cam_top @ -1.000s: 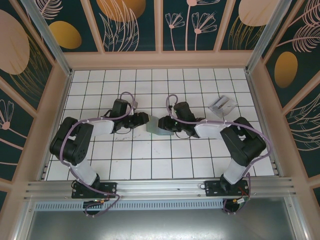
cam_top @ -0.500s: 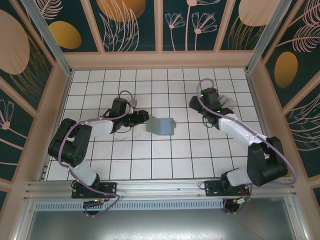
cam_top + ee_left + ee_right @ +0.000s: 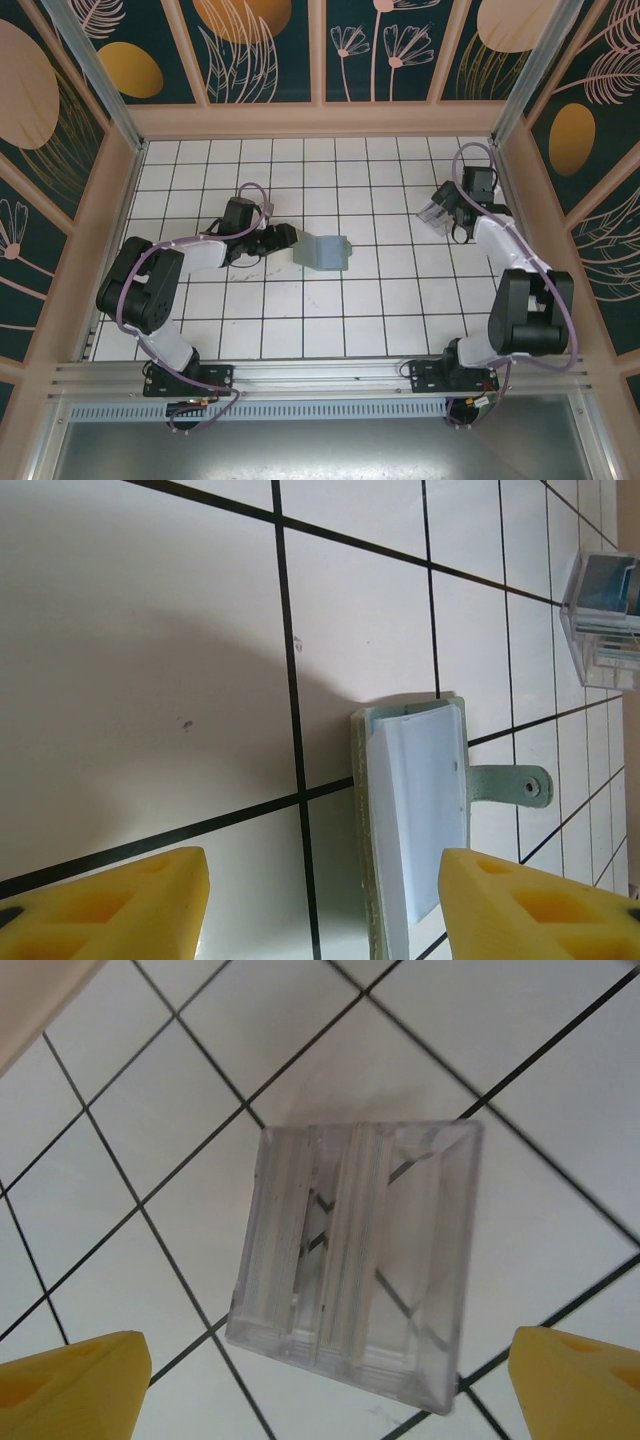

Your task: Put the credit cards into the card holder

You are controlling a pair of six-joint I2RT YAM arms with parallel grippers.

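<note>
Top: risks nudging clear box [image 3: 437, 211] away rather than gripping, with right hand [image 3: 450, 209] stretched far out, right over it. Left wrist: finds left hand [image 3: 325, 905] part open, empty; holder [image 3: 415, 800] just ahead, unpinned, free to slide; cards [image 3: 603, 580] boxed well beyond. Right wrist: spreads wide, empty, clear box directly below.

Holder [image 3: 322, 250] lies on the tiled table [image 3: 300, 320]. Left gripper [image 3: 288, 237] is just left of it. Right gripper [image 3: 447, 206], at a clear box [image 3: 430, 213], is well to its right.
</note>
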